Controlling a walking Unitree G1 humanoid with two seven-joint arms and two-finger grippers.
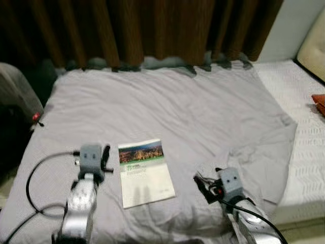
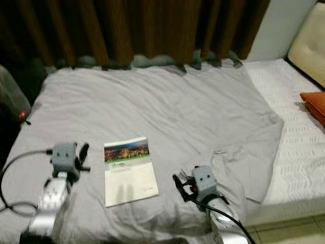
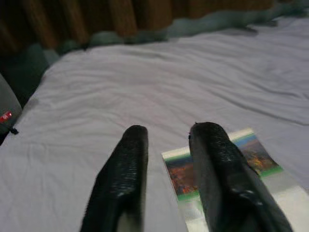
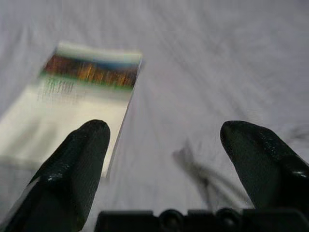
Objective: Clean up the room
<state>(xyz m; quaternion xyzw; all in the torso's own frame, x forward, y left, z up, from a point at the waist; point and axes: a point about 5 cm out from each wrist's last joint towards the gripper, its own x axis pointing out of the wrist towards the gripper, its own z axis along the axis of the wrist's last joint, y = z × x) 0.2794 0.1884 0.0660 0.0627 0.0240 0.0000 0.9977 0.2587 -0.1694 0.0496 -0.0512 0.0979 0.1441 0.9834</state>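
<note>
Lower centre, the booklet (image 1: 145,172) is lying flat; right gripper (image 4: 169,145), gaping wide and empty, is nearing its edge, best sliding under, while left gripper (image 3: 169,164) is hovering narrowly parted, empty

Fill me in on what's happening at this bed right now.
The robot stands at a bed covered by a grey sheet, with a booklet lying flat on it between its two arms. The left end effector sits just beside the booklet's left edge, fingers slightly apart. The right end effector is to the booklet's right, fingers spread wide. Neither holds anything, and the booklet is not yet picked up.
</note>
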